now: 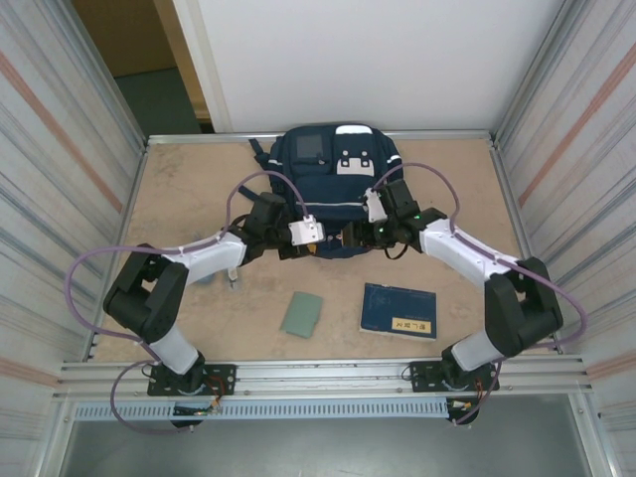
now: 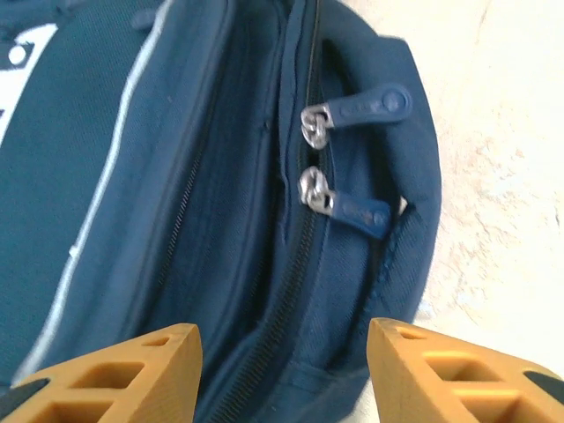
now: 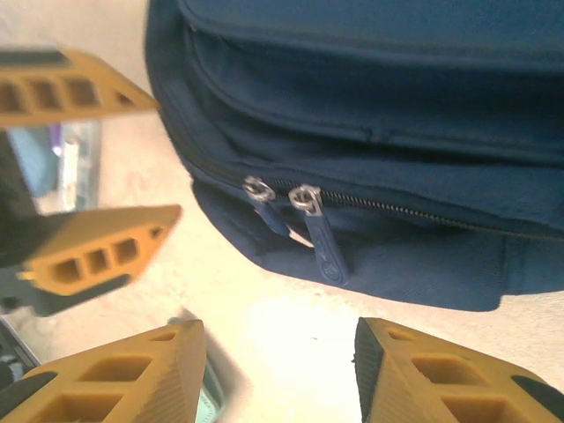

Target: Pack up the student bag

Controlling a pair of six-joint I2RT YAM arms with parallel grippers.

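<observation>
Left gripper point(image 2: 282, 339) hovers over the near end of the backpack point(image 1: 328, 174), jaws apart, nothing between them. The backpack lies flat at the far middle of the table point(image 1: 199, 189), and its two zip pulls point(image 2: 357, 107) sit close together on the zip. Right gripper point(image 3: 280, 333) hangs just off that same end above bare table, jaws apart too, gripping nothing

The right pincer point(image 3: 280, 339) hangs agape over bare table point(image 3: 264, 286) beside the student bag point(image 3: 370, 106); two zip pulls point(image 3: 319, 238) sit together.
</observation>
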